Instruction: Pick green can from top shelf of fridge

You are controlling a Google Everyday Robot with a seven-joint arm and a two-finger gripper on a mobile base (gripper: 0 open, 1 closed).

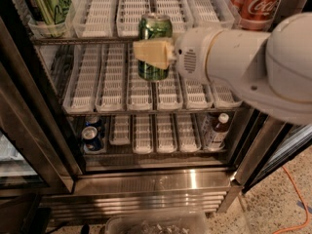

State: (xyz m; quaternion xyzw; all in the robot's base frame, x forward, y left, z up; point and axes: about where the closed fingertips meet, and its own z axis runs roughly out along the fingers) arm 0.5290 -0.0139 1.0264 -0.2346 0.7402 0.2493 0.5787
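The green can (155,29) is upright, held in my gripper (155,53) in front of the fridge (156,182), out past the front of the top shelf (97,14) and hanging before the middle rack. The cream fingers (152,53) are shut around the can's middle. Its silver rim and top show above them, its base below. My white arm reaches in from the right.
A second green can (48,3) stands in the top shelf's left lane. A red Coca-Cola can (253,4) stands at top right. A small blue can (91,135) and a brown bottle (219,128) sit on the bottom rack. A clear bin (156,224) lies below.
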